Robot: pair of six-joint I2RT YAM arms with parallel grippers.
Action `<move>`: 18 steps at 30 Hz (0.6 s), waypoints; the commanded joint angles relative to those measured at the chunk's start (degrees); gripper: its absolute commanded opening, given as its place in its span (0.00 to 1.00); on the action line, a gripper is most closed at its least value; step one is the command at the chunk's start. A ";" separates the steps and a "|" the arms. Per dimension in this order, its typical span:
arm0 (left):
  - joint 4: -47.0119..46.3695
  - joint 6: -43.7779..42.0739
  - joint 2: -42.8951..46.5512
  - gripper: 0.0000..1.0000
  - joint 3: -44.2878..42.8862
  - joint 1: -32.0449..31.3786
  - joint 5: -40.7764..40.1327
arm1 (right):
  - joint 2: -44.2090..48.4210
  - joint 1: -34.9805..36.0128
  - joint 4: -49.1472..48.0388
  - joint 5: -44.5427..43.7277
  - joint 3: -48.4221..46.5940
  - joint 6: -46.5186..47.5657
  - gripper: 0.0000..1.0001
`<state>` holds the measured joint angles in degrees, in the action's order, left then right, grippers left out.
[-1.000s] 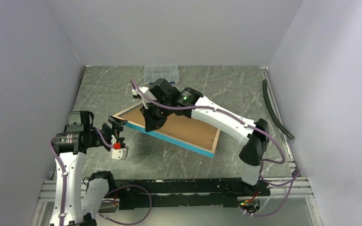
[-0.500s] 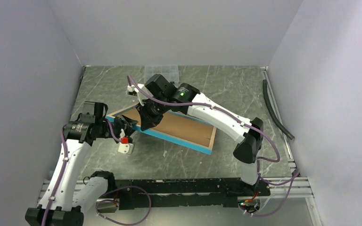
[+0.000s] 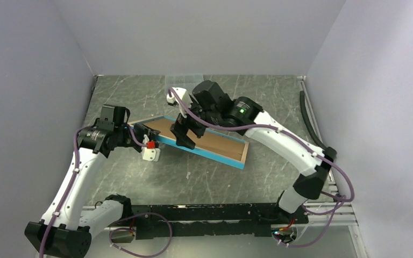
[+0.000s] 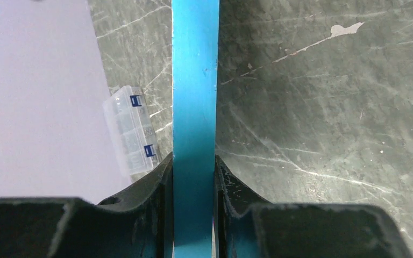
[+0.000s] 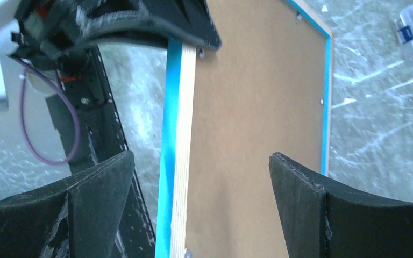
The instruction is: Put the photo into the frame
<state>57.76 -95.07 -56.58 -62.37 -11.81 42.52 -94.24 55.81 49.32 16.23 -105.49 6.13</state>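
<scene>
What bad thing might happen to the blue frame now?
The left gripper pinches the frame only by its thin rim, so it might slip out and drop. The right gripper is open above the backing board, not holding, so a push there may twist the frame loose.

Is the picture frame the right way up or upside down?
Upside down. The frame has its brown backing board facing up; only its blue edge shows.
</scene>
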 commanded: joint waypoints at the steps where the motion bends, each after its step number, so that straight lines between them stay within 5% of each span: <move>1: -2.58 5.97 0.06 0.19 -3.11 -0.05 0.51 | 5.20 0.44 0.30 -5.43 5.30 7.23 1.00; 7: -4.51 11.74 -0.11 0.18 -3.62 -0.06 1.07 | 7.27 2.51 1.30 -7.40 9.04 9.84 0.98; 18: -5.81 16.68 1.13 0.17 -3.10 -0.05 0.75 | 4.77 7.69 -0.44 -23.77 11.97 12.01 0.75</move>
<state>53.43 -84.86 -56.84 -63.13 -12.10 40.88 -89.12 63.61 51.40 -0.14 -94.26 16.43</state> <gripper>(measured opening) 0.299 0.806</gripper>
